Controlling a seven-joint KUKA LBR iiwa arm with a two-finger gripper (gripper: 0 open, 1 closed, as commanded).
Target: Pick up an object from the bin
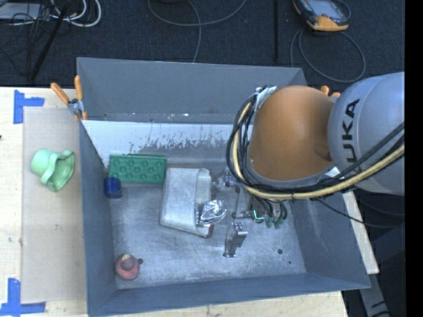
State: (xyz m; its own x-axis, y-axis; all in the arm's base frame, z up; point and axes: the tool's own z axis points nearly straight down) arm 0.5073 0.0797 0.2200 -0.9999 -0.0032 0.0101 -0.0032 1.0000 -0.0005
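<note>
**Grey metal bin** (pixel 198 88), viewed from above. Its sloping walls are letting the loose things settle on the flat floor.

- **Arm and gripper.** The arm (pixel 370 137) is reaching in from the right, and its orange cover (pixel 291 134) and looped cables are hanging over the right half of the bin. This is placing the gripper (pixel 231 238) low over the floor near the middle. From this angle it cannot be told whether the gripper is open or closed, and nothing is showing in its grasp.
- **Pale grey flat packet** (pixel 182 200). It is lying slightly askew just left of the gripper.
- **Green studded block** (pixel 137 169). It is resting along the foot of the back wall, just beside the packet's upper left corner.
- **Crumpled silver foil piece** (pixel 211 211). It is sitting on the packet's lower right corner. Being nearest the gripper, it is probably the thing to be picked.
- **Small reddish thing** (pixel 127 267). It is lying well apart, toward the front left corner.
- **Small blue piece** (pixel 112 187). It is lodging against the left wall below the block's end.
</note>
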